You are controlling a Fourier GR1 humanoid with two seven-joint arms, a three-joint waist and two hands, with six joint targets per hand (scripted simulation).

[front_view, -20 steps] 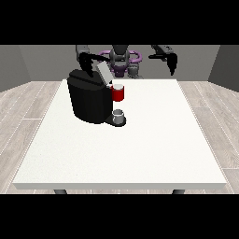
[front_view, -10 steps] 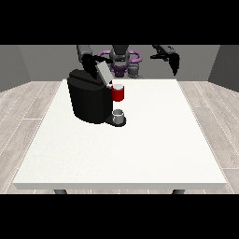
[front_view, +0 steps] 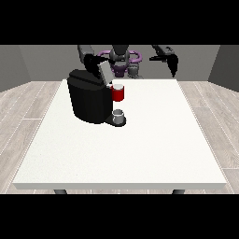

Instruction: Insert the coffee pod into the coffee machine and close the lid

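While no brand name or other writing can be read on any object, the bulky black coffee machine (front_view: 88, 100) stands on the large white table (front_view: 140, 144), near its far left part in the front view. A red cylindrical part (front_view: 118, 93), perhaps the coffee pod or its holder, sits at the machine's front, and a small grey cup (front_view: 119, 115) stands directly below it on the machine's base. The hand at the view's left (front_view: 99, 67) is above the machine's top, against a grey lid-like piece; whether its fingers are open or closed cannot be told. The hand at the view's right (front_view: 172, 61) hangs in the air beyond the far table edge, well apart from the machine, its fingers pointing down and looking relaxed.
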